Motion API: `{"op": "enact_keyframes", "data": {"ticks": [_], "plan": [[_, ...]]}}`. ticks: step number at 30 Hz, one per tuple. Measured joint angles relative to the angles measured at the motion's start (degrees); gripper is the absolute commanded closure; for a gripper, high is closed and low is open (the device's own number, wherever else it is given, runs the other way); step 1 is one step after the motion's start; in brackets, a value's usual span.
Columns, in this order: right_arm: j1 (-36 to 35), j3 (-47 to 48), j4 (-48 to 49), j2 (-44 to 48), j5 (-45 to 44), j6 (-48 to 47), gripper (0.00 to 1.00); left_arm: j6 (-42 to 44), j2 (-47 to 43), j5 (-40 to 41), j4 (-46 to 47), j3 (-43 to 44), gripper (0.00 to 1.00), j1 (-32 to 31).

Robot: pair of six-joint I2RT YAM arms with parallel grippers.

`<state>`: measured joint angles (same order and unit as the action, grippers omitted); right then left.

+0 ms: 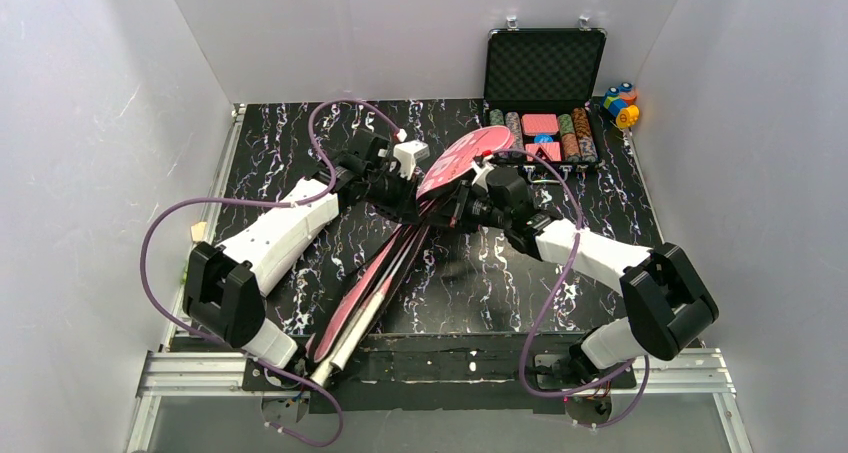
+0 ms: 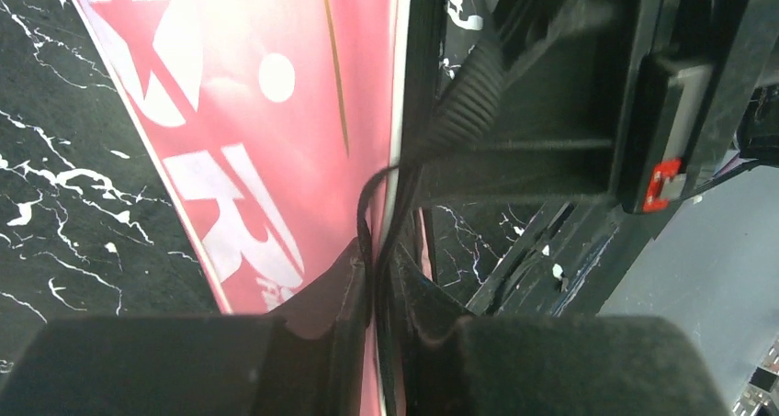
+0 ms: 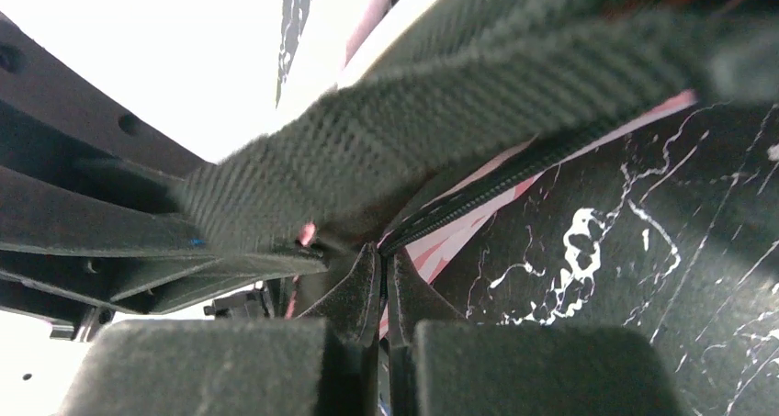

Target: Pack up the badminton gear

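1. On the left, the left arm reaches from the near-left corner toward the middle of the table (image 1: 600,213). Its wrist camera shows the left gripper (image 2: 375,292) with fingers (image 2: 317,320) almost together, pinching the thin black edging of the pink bag (image 2: 266,113). The bag's white lettering reads only in this close view.
2. Only the overhead camera takes in the whole bag. Its round head is tilted up at the table's middle between the two grippers. Its narrow end slants down to the near edge, left of centre, where a white handle (image 1: 338,356) pokes out.
3. The right gripper (image 3: 381,278) has its fingers pressed together on the bag's black zipped seam. The black woven strap (image 3: 413,131) crosses just above, blurred. From overhead these fingertips are hidden.
4. At the far-right corner an open black case (image 1: 545,73) holds poker chips, with coloured toy blocks (image 1: 620,103) just beside it. Neither wrist camera shows them.
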<state>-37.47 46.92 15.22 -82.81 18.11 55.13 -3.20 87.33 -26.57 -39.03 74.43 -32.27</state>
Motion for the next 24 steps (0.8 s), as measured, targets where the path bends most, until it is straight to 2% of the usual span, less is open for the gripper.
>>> {"op": "enact_keyframes", "data": {"ticks": [3,9,18,20,22,24], "plan": [[-1.31,0.00,-1.64,0.00,0.02,-0.07,0.99,-0.20,0.39,-0.48,0.74,-0.11,0.81,-0.17],[-2.49,0.72,-5.01,-0.02,0.68,-0.04,0.99,-0.83,0.31,-3.32,4.63,-0.87,0.74,-0.28],[-2.69,4.72,-12.48,-0.37,0.04,-0.15,0.99,-0.87,-0.31,-5.40,6.78,-4.81,0.69,-0.81],[-2.67,5.38,-13.42,-0.72,0.02,-0.09,0.99,-0.72,-0.85,-5.38,6.60,-5.64,0.62,-0.85],[-2.69,6.16,-14.29,-1.07,0.02,0.02,0.99,-0.48,-1.31,-5.35,6.27,-6.14,0.47,-0.87],[-2.73,6.86,-14.64,-1.33,0.04,0.15,0.99,-0.20,-1.73,-5.38,5.53,-6.21,0.39,-0.92]]}}
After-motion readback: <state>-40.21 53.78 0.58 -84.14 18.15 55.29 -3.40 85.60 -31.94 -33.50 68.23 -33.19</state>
